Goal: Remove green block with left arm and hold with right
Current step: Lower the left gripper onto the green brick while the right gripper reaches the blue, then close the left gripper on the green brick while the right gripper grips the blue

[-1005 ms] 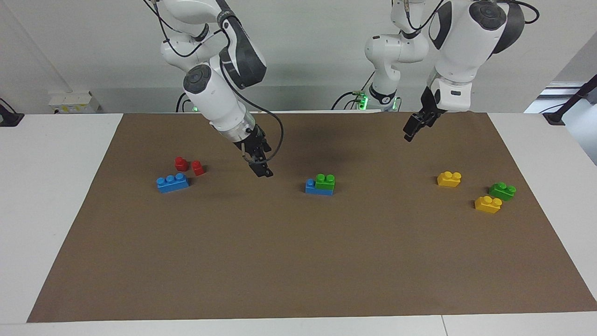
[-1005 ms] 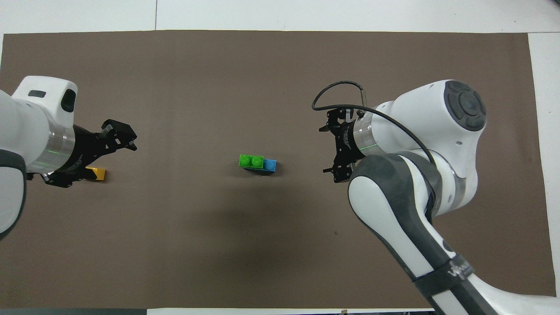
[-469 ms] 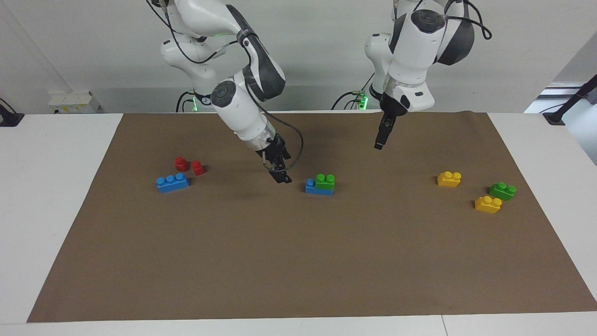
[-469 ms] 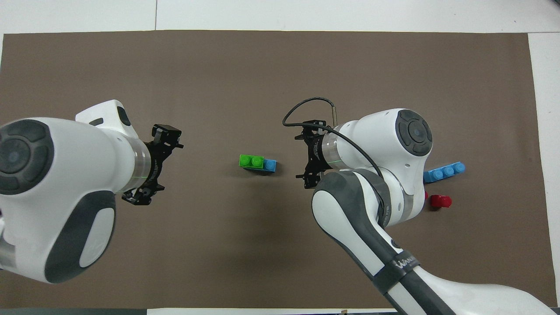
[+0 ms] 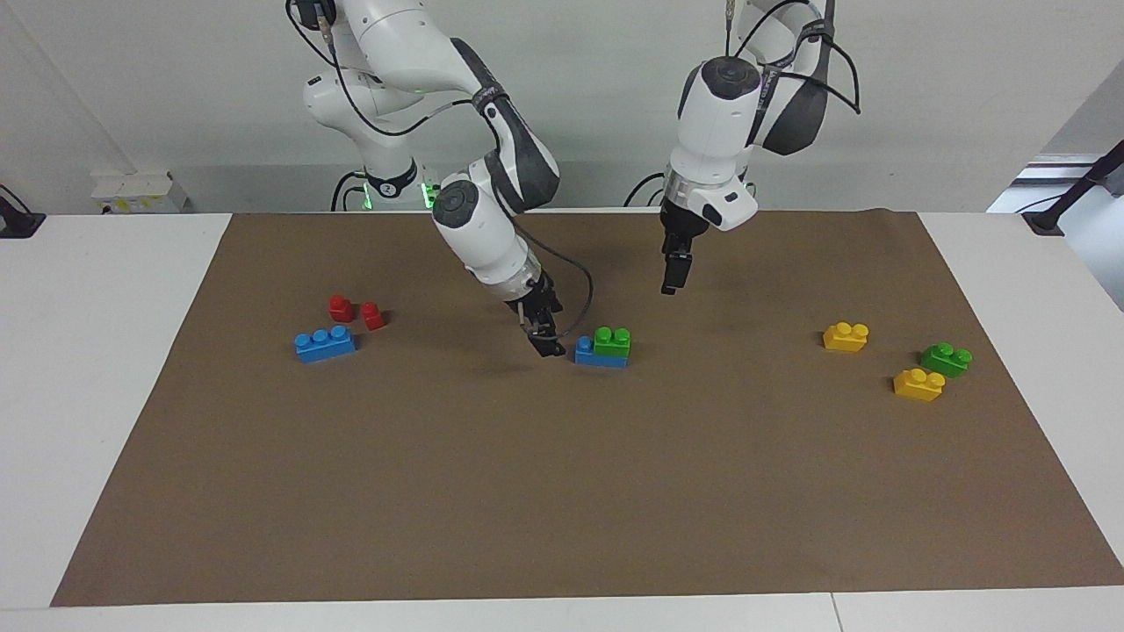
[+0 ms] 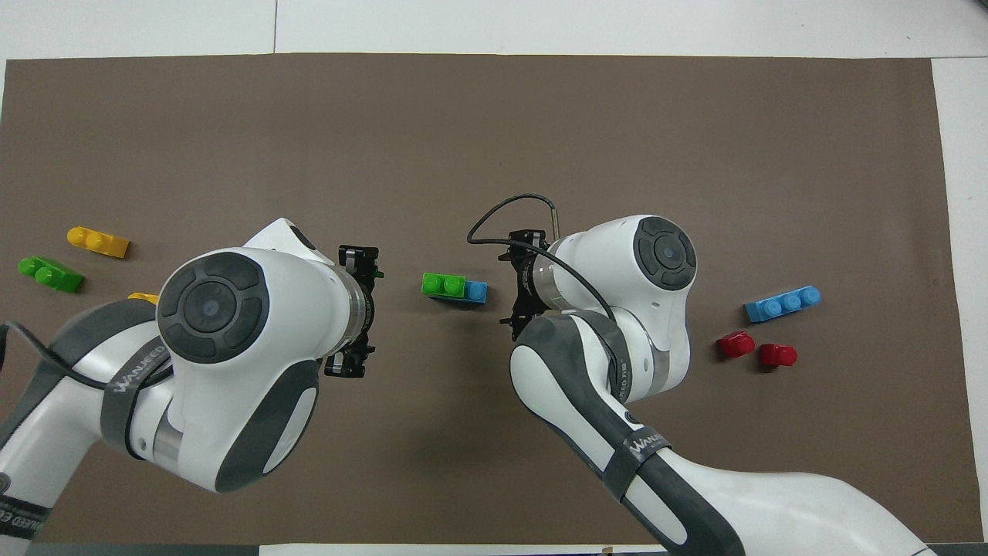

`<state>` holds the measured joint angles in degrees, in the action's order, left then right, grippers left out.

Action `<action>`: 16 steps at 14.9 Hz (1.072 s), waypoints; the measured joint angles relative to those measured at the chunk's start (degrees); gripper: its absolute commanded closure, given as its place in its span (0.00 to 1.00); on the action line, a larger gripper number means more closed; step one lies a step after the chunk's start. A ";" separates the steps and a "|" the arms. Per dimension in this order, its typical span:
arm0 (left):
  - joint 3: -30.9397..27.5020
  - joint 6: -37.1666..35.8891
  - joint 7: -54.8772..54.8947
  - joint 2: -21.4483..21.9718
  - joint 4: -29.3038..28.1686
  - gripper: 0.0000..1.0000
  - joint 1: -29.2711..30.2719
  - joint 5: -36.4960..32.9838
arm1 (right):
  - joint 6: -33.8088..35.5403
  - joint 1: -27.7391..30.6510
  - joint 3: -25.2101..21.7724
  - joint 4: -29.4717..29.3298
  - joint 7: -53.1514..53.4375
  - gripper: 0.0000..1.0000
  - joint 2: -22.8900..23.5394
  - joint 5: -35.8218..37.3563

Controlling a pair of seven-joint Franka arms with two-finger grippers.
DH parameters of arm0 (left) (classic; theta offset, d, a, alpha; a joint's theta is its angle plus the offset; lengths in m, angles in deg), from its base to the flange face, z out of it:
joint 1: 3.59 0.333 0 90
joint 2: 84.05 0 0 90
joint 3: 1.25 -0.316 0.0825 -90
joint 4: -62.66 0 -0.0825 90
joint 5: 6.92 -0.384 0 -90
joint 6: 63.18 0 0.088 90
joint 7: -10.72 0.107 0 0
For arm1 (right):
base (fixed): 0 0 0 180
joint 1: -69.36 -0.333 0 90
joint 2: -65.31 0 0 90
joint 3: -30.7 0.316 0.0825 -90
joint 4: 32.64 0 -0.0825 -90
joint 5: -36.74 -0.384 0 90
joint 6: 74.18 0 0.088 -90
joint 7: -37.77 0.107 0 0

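Facing view, left to right: a blue three-stud brick [image 5: 325, 343] and two red pieces [image 5: 356, 312] at centre left; the right gripper [image 5: 546, 341], low just beside the blue brick [image 5: 588, 353] at frame centre that carries the green block [image 5: 612, 341] on top, finger state cannot be told. Next, the left gripper [image 5: 672, 274] hangs raised, upper right of that stack, finger state likewise unclear; at centre right lie two yellow bricks [image 5: 846, 336] and a second green brick [image 5: 946, 359].
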<state>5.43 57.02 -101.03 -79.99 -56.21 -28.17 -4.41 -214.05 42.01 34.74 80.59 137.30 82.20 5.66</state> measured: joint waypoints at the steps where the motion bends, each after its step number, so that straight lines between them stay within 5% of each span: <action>1: -0.05 1.22 -2.36 -1.08 -0.02 0.00 -0.35 0.00 | -1.07 -0.30 0.01 0.00 0.00 0.03 0.49 -0.85; 13: -0.14 12.54 -16.23 -9.55 -0.06 0.00 -2.34 0.00 | -10.98 -3.65 0.01 0.05 0.01 0.04 6.96 -1.72; 16: -0.32 15.23 -16.49 -11.17 -0.06 0.00 -2.34 0.00 | -11.93 -4.23 0.01 0.04 0.01 0.12 7.14 -2.52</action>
<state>5.11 72.24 -117.52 -91.16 -56.27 -30.51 -4.41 -225.98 37.78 34.75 80.63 137.31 89.34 3.14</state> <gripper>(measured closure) 0.000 0.004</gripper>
